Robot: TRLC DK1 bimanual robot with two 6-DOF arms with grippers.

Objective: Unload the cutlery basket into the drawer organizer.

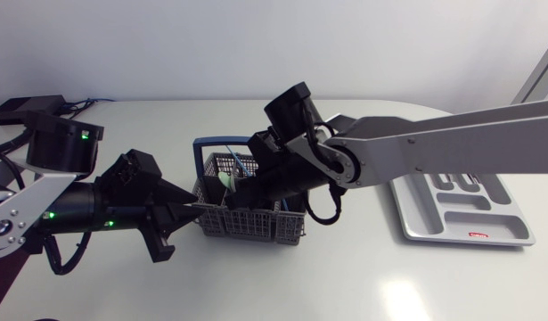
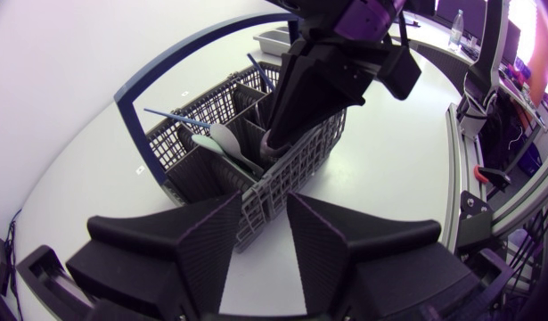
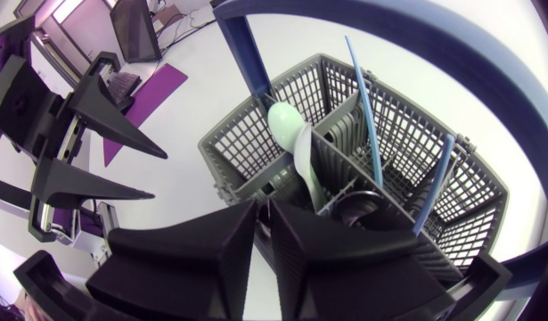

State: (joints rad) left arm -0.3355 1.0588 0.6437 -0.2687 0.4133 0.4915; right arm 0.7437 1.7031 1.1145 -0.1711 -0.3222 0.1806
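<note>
The grey cutlery basket (image 1: 256,225) with a blue handle (image 1: 207,143) stands mid-table. It holds a light-green spoon (image 1: 227,178) (image 2: 222,143) (image 3: 287,125) and thin blue utensils (image 3: 363,98) (image 2: 175,118). My right gripper (image 1: 244,192) (image 2: 278,134) (image 3: 266,223) reaches down into a front compartment beside the spoon, its fingers nearly together with a bit of a metal utensil visible at their tips. My left gripper (image 1: 183,230) (image 2: 263,241) (image 3: 158,175) is open at the basket's left corner (image 2: 260,209), which sits at its fingertips. The grey drawer organizer (image 1: 416,218) lies at the right.
The right arm (image 1: 434,143) crosses from the right above the table between basket and organizer. The left arm (image 1: 69,209) lies low at the left. Bare table shows in front of the basket.
</note>
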